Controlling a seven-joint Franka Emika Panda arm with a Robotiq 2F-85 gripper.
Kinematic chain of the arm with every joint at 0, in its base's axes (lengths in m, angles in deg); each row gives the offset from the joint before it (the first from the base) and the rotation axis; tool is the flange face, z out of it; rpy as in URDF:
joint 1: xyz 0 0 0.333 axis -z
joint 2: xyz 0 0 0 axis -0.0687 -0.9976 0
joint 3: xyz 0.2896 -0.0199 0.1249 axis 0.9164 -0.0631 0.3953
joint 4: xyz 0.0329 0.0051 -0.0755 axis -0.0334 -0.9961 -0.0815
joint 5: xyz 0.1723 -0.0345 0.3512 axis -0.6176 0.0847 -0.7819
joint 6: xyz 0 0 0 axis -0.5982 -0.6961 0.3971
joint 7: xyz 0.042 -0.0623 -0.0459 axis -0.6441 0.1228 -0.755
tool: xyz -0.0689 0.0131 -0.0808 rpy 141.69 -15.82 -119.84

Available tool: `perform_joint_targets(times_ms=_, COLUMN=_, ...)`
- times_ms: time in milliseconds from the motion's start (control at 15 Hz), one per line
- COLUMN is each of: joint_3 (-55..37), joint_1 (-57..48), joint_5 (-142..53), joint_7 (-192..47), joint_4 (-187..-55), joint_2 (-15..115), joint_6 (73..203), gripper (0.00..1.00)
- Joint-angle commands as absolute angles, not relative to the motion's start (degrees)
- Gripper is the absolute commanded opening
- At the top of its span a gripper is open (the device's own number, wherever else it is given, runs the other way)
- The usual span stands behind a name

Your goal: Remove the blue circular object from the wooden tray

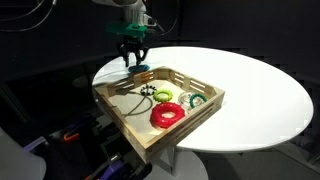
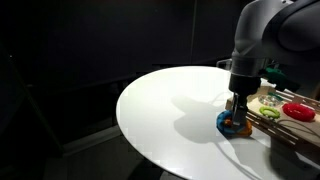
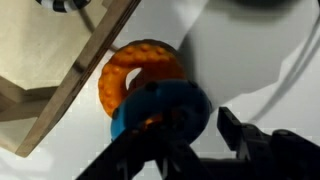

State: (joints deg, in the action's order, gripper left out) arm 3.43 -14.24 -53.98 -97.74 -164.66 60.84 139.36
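Note:
The blue circular object (image 3: 160,103) lies on the white table outside the wooden tray (image 3: 62,80), resting partly on an orange ring (image 3: 138,62) just beyond the tray's corner. It shows in both exterior views (image 1: 141,70) (image 2: 227,121). My gripper (image 3: 196,126) hangs right over it with its fingers spread. One finger is at the ring's dark hole, and the other stands apart from the ring's outer side with bare table between. The gripper also shows in both exterior views (image 1: 133,60) (image 2: 237,112). The tray (image 1: 128,116) sits at the table's edge.
In the tray lie a red ring (image 1: 167,114), a yellow-green ring (image 1: 162,96), a green ring (image 1: 194,99) and a small black-and-white ring (image 1: 147,92). The round white table (image 1: 250,90) has bare surface beyond the tray. The surroundings are dark.

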Motion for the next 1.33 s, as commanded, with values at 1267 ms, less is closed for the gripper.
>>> perform_joint_targets(times_ms=1267, joint_3=0.3, joint_1=-8.7, joint_5=-44.3, joint_7=-84.9, joint_4=-162.7, joint_2=80.5, joint_6=118.0, gripper=1.00)
